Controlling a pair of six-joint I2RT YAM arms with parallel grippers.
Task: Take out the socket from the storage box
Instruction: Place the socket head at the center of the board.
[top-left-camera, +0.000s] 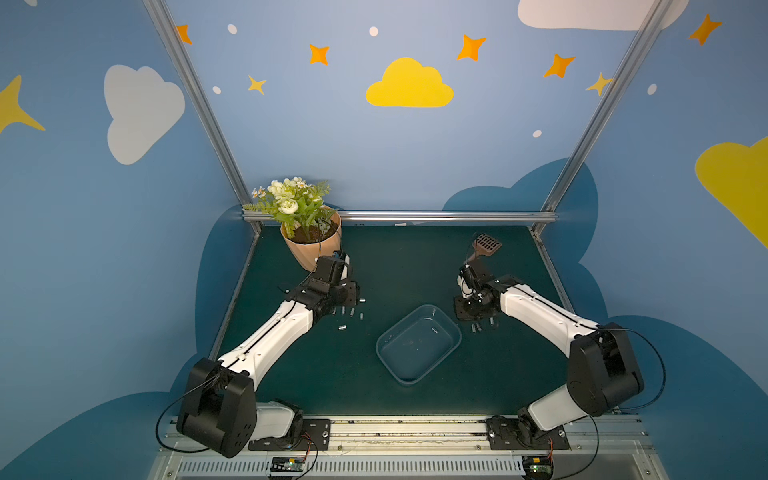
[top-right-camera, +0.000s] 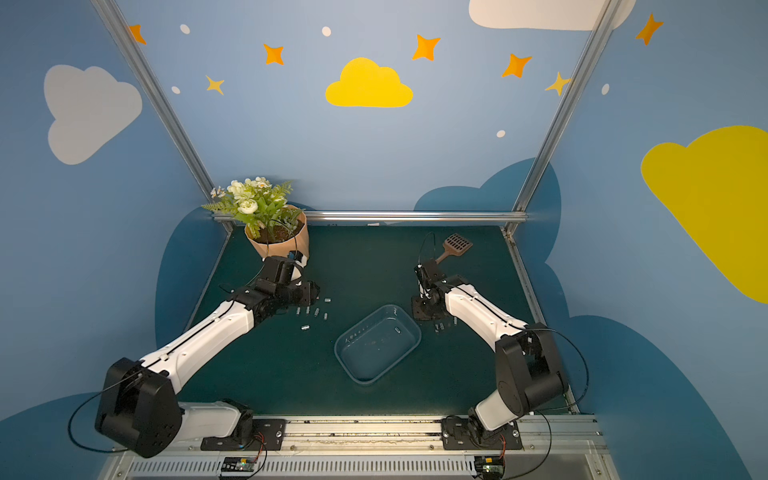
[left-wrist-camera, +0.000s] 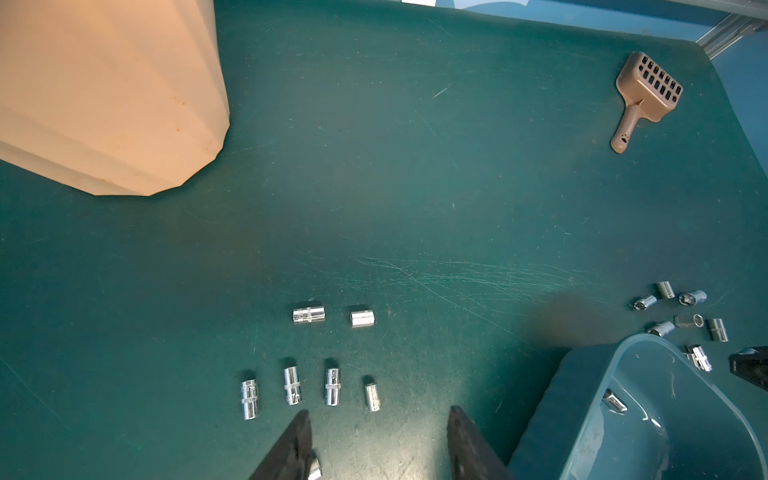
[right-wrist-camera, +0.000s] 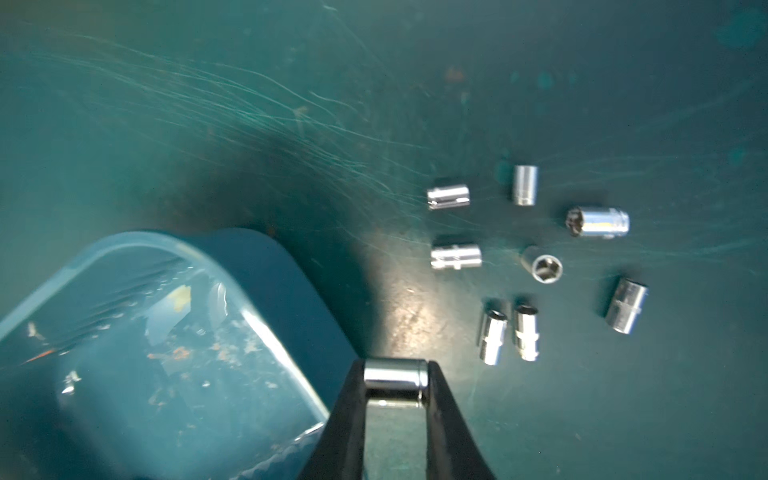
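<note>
One socket (top-left-camera: 435, 330) lies inside the storage box (top-left-camera: 415, 357) in both top views. Left wrist: left gripper (left-wrist-camera: 380, 411) jaws apart, beside the box. Right wrist: right gripper (right-wrist-camera: 395, 368) clamps a second socket (right-wrist-camera: 395, 376) just beside the box; likely slick, rigid chrome, so pinch its barrel.

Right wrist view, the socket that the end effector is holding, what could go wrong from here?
1. The held socket sits at the very tips of the right end effector; smooth chrome might slip out.
2. The loose sockets lie close by on the mat; setting it down among them could send them rolling.
3. The remaining socket lies in the storage box near its wall; reaching it may shove the box.
</note>
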